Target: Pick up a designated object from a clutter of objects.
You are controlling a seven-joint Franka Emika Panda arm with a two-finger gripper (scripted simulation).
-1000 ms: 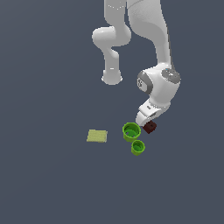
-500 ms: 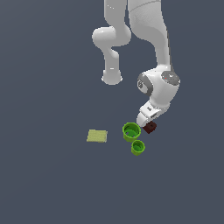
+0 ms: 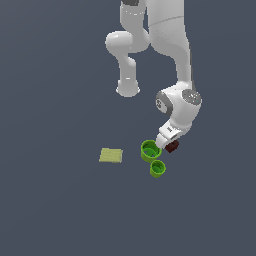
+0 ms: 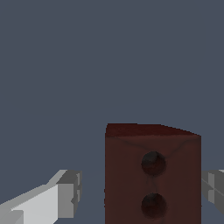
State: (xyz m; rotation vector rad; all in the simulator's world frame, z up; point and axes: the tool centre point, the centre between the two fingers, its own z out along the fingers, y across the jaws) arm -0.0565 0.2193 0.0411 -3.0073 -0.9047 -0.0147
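The dark reddish-brown block, with round holes on top, stands between my gripper's two fingers in the wrist view. One grey fingertip is a small gap away from it and the other is at its far side. The jaws are open around the block. In the exterior view the gripper is low over the block, which lies just to the right of the larger green cup. The arm hides part of the block.
A smaller green cup sits just in front of the larger one. A flat pale yellow-green square lies to the exterior view's left of the cups. The robot's base stands behind, on a plain dark grey floor.
The wrist has sunk slightly toward the block. The block, cups and square have not moved.
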